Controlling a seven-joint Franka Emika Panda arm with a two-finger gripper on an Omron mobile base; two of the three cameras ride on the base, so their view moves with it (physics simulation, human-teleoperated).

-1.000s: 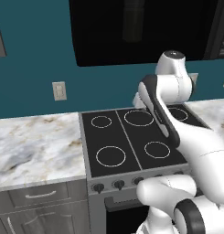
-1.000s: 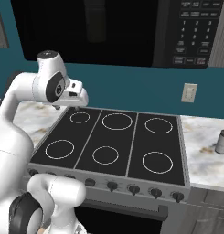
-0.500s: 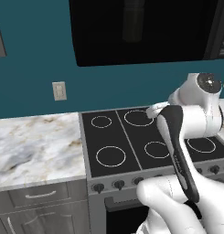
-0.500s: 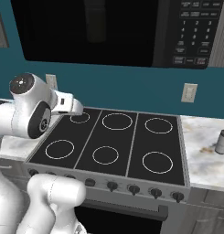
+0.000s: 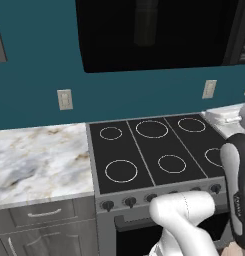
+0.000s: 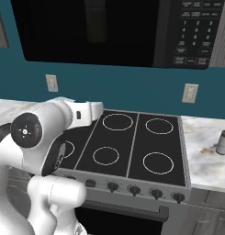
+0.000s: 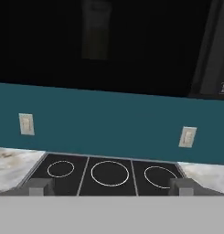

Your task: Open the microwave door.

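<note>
- The arm (image 6: 40,142) was folded low in front of the stove (image 6: 132,147), its hand pointing across the burners toward the back wall, probably drawn in so the wrist camera could take in the whole appliance before reaching up.
- The gripper (image 7: 111,186) had its jaws spread wide: the two fingertips (image 7: 39,186) stood far apart at the bottom of the hand view, with nothing between them (a sensible way to arrive at a door edge).
- Beyond the burners came the teal wall with its pale outlets (image 7: 188,136), one on either side of the stove.
- Above that hung the microwave (image 6: 132,32), mounted over the stove. Its door (image 6: 88,30) was shut flush, a broad sheet of dark glass.
- The button strip (image 6: 194,32) sat on the right, so I judged the door hinged left and would be pulled from near that strip.
- Nothing touched the door; the gripper was well below it and had a climb ahead.
</note>
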